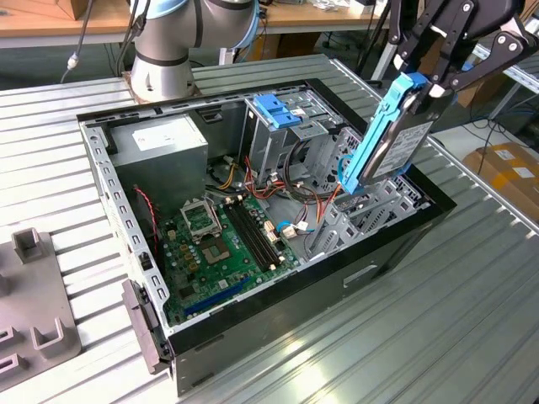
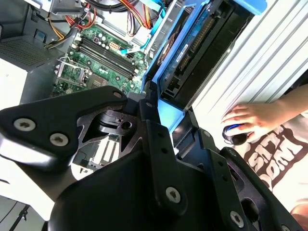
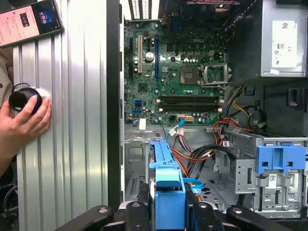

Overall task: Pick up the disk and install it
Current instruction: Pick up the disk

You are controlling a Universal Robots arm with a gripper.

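Note:
The disk (image 1: 389,139), a dark drive in a bright blue carrier, hangs tilted on edge over the open computer case (image 1: 396,252), at the exterior view's right. My gripper (image 1: 429,82) is shut on the carrier's upper end. Below the disk stands a metal drive cage (image 1: 370,210). The first wrist view sees the disk (image 3: 166,180) edge-on between the black fingers (image 3: 137,211), over the cage and cables. In the second wrist view the disk (image 2: 192,48) runs away from the gripper (image 2: 161,108) toward the case.
Inside the case lie a green motherboard (image 1: 223,244), a grey power supply (image 1: 160,151) and a fixed blue bracket (image 1: 278,109) on a second cage. A person's hand (image 3: 24,118) rests on a dark knob beside the case. A phone (image 3: 29,21) lies nearby. A grey fixture (image 1: 34,303) is at the exterior view's left.

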